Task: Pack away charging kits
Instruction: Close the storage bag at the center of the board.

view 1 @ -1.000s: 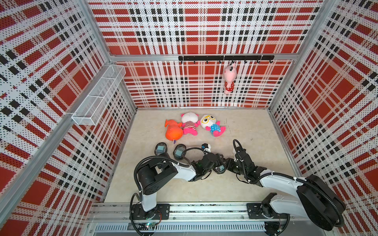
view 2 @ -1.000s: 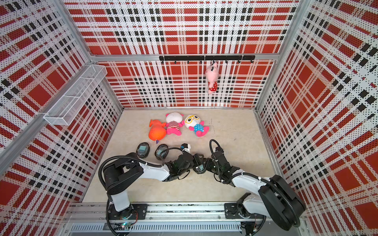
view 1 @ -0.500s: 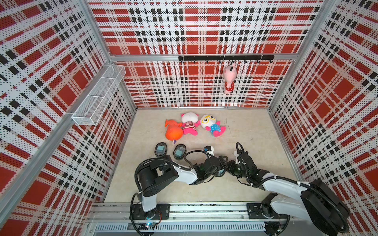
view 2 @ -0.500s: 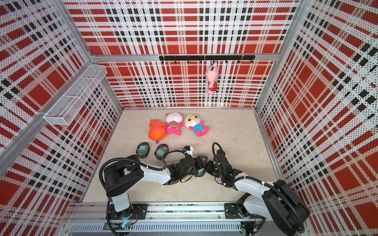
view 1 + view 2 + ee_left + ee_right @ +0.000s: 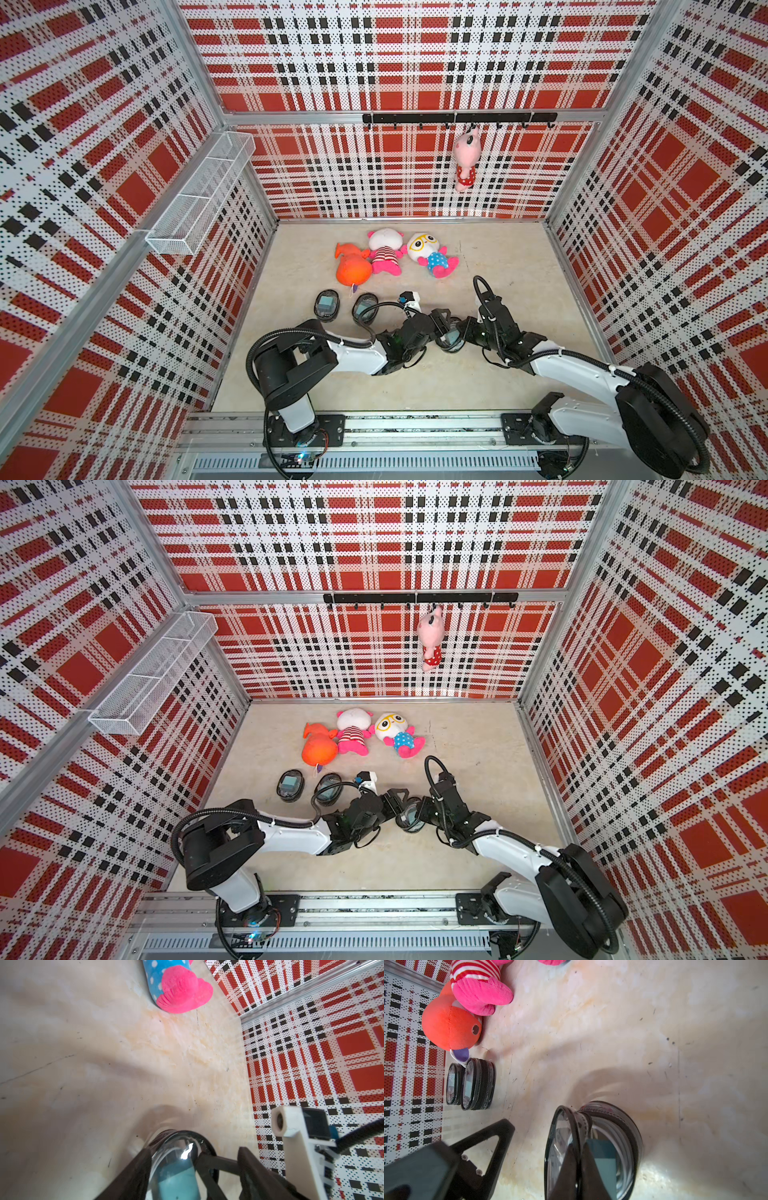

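My right claw point(image 5: 579, 1159) pinches the case's point(image 5: 631, 1124) half-open lid point(image 5: 556, 1142), plug point(image 5: 602, 1153) and cable point(image 5: 624, 1155) inside, on the counter point(image 5: 612, 1022), with my open left claw point(image 5: 193, 1153) just across it.

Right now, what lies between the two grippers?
An open black case, adapter inside, lies between the left gripper and the right gripper, which pinches its lid. Both top views show it.

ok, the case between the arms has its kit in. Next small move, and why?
Probably swing the clear lid shut onto the black oval case. The right gripper pinches its rim, it stands ajar, and the teal cube adapter and coiled white cable already sit inside.
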You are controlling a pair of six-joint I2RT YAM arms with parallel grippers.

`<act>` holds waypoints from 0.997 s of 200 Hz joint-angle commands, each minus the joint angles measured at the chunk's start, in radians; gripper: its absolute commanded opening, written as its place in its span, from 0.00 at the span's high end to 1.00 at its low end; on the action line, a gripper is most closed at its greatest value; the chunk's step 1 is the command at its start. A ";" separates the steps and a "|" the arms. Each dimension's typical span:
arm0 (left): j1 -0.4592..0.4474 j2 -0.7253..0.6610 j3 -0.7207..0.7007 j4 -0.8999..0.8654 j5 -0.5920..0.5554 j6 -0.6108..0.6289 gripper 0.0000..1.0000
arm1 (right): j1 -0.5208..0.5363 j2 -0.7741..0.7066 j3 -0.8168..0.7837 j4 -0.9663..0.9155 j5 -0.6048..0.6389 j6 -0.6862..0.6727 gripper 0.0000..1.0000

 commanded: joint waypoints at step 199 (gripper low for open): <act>0.052 0.202 0.068 0.146 0.174 0.046 0.46 | 0.073 0.000 -0.105 0.142 -0.126 0.198 0.55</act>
